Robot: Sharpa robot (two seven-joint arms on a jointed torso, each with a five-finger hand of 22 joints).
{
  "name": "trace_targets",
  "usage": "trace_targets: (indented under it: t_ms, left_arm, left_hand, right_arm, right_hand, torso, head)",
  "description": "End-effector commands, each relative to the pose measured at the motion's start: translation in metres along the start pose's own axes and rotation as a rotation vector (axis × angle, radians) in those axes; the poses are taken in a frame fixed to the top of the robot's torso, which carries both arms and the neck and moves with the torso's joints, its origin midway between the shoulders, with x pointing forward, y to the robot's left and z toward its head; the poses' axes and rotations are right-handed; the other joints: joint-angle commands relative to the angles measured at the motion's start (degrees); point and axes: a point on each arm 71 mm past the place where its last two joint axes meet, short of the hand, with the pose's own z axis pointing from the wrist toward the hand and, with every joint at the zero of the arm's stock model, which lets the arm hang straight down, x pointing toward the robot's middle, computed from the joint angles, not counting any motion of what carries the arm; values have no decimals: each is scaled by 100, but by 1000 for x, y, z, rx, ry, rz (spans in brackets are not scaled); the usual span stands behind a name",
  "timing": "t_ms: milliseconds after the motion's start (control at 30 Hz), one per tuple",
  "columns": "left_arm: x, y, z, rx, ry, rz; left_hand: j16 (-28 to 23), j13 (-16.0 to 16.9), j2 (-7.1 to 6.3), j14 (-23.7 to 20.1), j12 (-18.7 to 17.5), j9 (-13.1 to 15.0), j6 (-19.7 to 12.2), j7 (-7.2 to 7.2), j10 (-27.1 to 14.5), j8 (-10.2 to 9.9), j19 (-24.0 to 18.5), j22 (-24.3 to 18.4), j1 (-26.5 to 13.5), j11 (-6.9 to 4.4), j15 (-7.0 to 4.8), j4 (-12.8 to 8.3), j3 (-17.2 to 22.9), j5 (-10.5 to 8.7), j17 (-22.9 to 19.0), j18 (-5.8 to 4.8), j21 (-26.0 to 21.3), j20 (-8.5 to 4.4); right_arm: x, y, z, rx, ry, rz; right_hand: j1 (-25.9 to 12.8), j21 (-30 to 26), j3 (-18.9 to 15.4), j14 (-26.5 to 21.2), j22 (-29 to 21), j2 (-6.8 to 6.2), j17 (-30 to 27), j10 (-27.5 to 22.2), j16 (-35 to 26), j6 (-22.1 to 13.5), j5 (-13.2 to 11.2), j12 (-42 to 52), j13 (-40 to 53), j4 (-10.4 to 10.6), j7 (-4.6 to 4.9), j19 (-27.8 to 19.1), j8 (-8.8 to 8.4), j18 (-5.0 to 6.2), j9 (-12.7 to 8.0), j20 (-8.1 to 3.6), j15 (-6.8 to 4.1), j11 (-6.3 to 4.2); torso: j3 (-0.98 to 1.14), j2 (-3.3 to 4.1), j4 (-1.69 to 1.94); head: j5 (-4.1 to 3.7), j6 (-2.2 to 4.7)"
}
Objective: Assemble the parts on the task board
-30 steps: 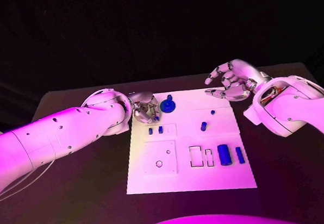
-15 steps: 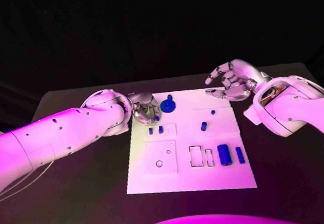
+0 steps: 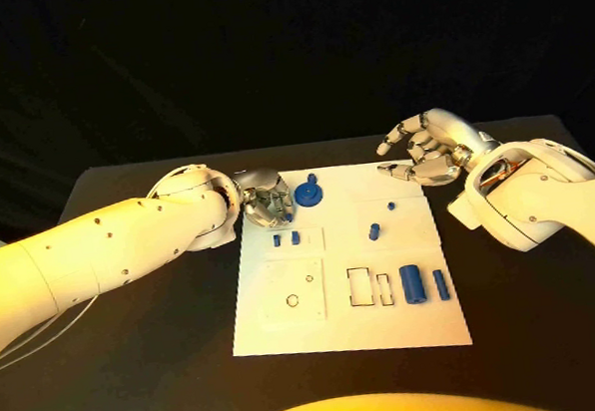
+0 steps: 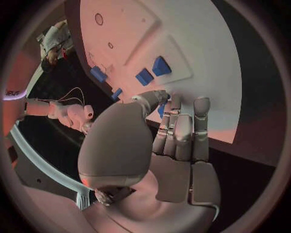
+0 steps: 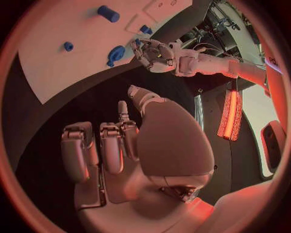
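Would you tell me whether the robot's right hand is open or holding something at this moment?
Open. The right hand hovers off the task board's far right corner, fingers apart and curled, nothing between them; the right wrist view shows an empty palm.

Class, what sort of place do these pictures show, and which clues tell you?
Probably a robotics lab test bench: a black table against dark drapes, a white task board with small blue parts, and two robot arms.

left hand [image 3: 264, 206] fingers [image 4: 182, 128] hide most of a blue part [image 4: 161, 109].
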Motion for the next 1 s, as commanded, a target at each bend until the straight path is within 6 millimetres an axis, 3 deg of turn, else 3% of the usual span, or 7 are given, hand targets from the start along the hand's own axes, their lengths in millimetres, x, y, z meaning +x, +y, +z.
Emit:
trace_targets:
  t_ms: [33,533,800,867,933,967,1000]
  left_arm:
    - [-1,-3,0,20,-14,-12]
    - [-3,2,-4,5,-28,-18]
    - [-2,9,-8,-11,-9,-19]
    - [-3,11,-10,-14,-11,-21]
    - [-4,14,-13,-15,-27,-28]
    - [-5,15,-14,-12,-41,-37]
    - [-6,16,-15,-9,-50,-48]
  left_hand:
    - [-9,6,-29,-24,-23,-7,-46,12,55,-35,-13,5,-22,4,-31,-13,15,-3,-5,-28,-15,-20]
    - [-26,67,-206,-137,-155,-164,-588,-2,17,-431,-89,-102,-187,38,2,24,-152,-7,-173,-11,-117,-11]
    - [-38,73,-222,-179,-179,-176,-627,-6,-13,-457,-117,-135,-188,49,10,24,-193,-7,-235,-6,-145,-7]
    - [-40,74,-222,-185,-180,-176,-628,-6,-16,-458,-120,-139,-187,50,11,23,-195,-6,-246,-6,-148,-7]
    - [-45,75,-216,-201,-187,-177,-626,-5,-25,-458,-139,-161,-179,52,13,21,-198,-3,-271,-1,-164,-6]
    - [-44,81,-198,-203,-188,-175,-611,4,-24,-451,-133,-153,-162,52,14,17,-195,1,-268,-2,-161,-5]
    - [-42,89,-177,-205,-186,-169,-575,18,-16,-434,-126,-146,-137,50,13,8,-190,4,-266,-3,-158,-5]
  right_arm:
    - [1,1,0,-11,10,-6]
    - [0,-1,0,-7,9,-8]
    - [-1,-3,0,0,12,-11]
    - [-1,-4,0,3,19,-13]
    - [-1,-6,1,6,26,-17]
    - [-1,-7,1,7,30,-18]
    - [-1,-8,1,8,32,-20]
  right_hand:
    - [57,-12,13,577,1499,10,1421,148,-10,-14,29,-5,1020,32,1,589,20,-31,-6,35,42,35]
    - [49,-27,5,573,1495,-3,1408,133,-18,-25,24,-28,1004,42,4,584,16,-28,-10,36,44,37]
    - [63,-333,20,527,1412,-36,1231,-366,-123,-80,20,-822,471,88,2,491,12,32,-19,60,69,25]
    - [86,-553,54,495,1352,-57,1114,-715,-200,-92,10,-1451,23,123,-3,423,30,75,-14,56,63,14]
    - [135,-1099,165,437,1200,-91,909,-1548,-340,-93,-42,-3031,-1116,182,-18,255,53,177,-9,43,43,-2]
    - [166,-1614,307,330,1047,-151,577,-2121,-580,-62,-84,-4451,-2200,253,-16,95,32,267,-23,33,27,-5]
    - [202,-1845,380,282,973,-187,404,-2067,-708,-27,-82,-4708,-2464,268,-26,33,11,307,-35,24,27,-17]
  torso:
    - [-1,1,3]
    - [-2,1,1]
    - [-1,1,2]
    - [-3,-1,1]
    - [-4,-1,-1]
    - [-5,0,0]
    - [-5,0,0]
  head:
    - [-1,3]
    - [-6,2]
    - [-15,1]
    - [-17,5]
    - [-27,16]
    - [-28,17]
    - [-28,17]
